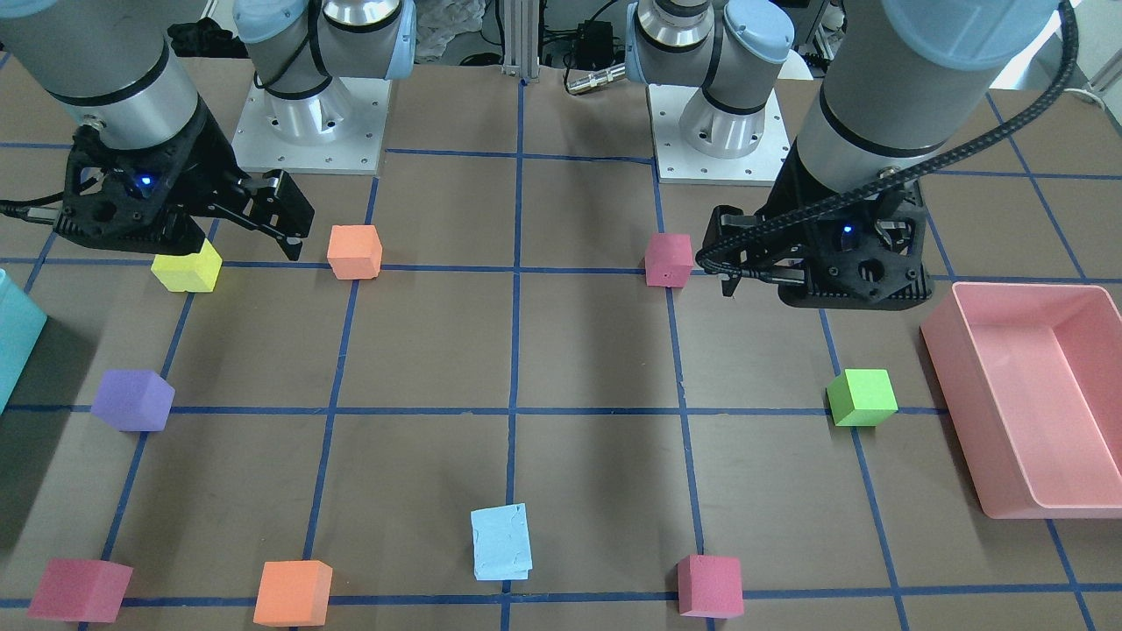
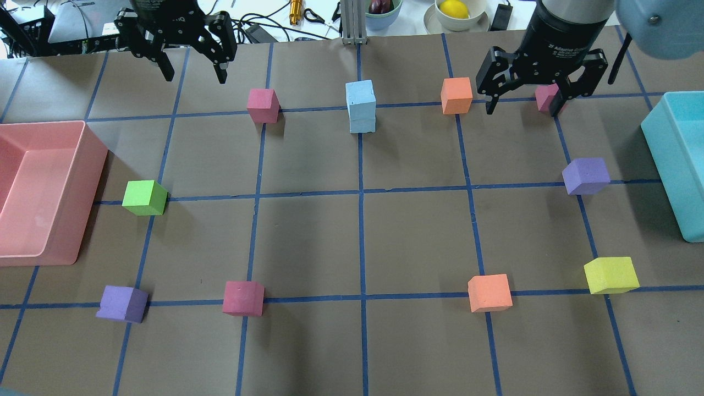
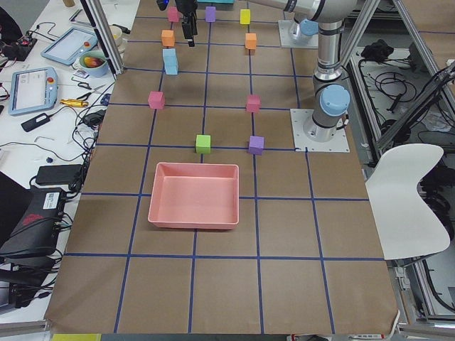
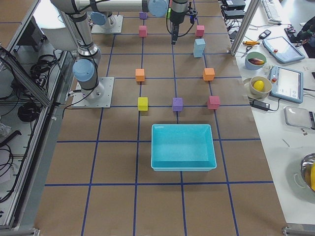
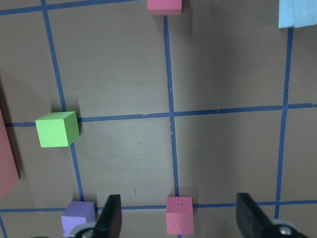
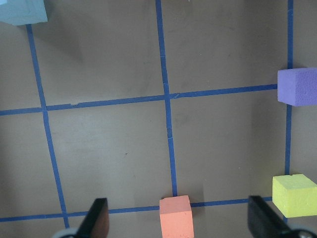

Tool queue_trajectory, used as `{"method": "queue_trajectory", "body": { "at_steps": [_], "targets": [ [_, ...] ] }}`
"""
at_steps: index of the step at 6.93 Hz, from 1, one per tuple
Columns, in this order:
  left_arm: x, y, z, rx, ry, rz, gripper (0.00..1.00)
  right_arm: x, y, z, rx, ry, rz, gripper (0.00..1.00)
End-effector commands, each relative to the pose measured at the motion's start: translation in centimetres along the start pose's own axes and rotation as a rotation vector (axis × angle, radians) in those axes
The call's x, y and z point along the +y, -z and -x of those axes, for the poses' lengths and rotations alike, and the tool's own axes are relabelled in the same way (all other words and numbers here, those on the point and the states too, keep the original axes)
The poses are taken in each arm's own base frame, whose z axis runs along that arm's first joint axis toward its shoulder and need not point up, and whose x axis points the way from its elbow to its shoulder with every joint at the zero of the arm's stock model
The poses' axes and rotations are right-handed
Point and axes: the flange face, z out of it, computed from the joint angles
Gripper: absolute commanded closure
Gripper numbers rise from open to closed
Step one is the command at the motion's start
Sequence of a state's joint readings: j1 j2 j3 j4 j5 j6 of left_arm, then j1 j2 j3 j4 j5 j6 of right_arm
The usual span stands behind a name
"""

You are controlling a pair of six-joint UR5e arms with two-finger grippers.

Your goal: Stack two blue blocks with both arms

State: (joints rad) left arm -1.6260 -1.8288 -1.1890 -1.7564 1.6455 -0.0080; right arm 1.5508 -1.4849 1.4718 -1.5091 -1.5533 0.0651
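The two pale blue blocks [image 2: 361, 107] stand stacked one on the other at the far middle of the table, the top one slightly askew. The stack also shows in the front-facing view [image 1: 501, 543], at the top right of the left wrist view [image 5: 297, 12] and at the top left of the right wrist view [image 6: 22, 11]. My left gripper [image 2: 192, 71] is open and empty, raised well to the left of the stack. My right gripper [image 2: 522, 104] is open and empty, raised to the right of the stack. Both sets of fingers [image 5: 111, 218] [image 6: 96, 218] are spread wide.
A pink bin [image 2: 91, 165] stands at the left edge and a teal bin [image 2: 660, 143] at the right. Loose cubes lie on the grid: green [image 2: 144, 197], purple [image 2: 586, 176], yellow [image 2: 610, 275], orange [image 2: 456, 95], and red [image 2: 262, 105] near the stack.
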Motion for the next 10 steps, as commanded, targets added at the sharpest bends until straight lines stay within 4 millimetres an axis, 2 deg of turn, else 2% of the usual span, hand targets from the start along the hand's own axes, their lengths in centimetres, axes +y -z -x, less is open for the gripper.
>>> {"method": "queue_trajectory", "body": {
  "at_steps": [1, 2, 3, 6, 10],
  "targets": [
    [3.3, -3.3, -0.3, 0.003, 0.006, -0.071, 0.0, 0.0, 0.0, 0.0, 0.001, 0.001, 0.0, 0.0],
    [5.1, -4.6, -0.4, 0.008, 0.003, -0.075, 0.0, 0.0, 0.0, 0.0, 0.001, -0.001, 0.0, 0.0],
    [5.7, -4.5, -0.3, 0.006, -0.006, -0.097, 0.0, 0.0, -0.1, 0.0, 0.002, -0.001, 0.002, 0.0],
    [6.4, -3.4, -0.3, 0.008, 0.002, -0.123, 0.0, 0.0, -0.1, 0.0, 0.004, -0.001, 0.002, 0.0],
    [6.2, -3.5, -0.1, 0.009, 0.002, -0.121, 0.0, 0.0, -0.1, 0.0, 0.004, -0.001, 0.002, 0.0]
  ]
}}
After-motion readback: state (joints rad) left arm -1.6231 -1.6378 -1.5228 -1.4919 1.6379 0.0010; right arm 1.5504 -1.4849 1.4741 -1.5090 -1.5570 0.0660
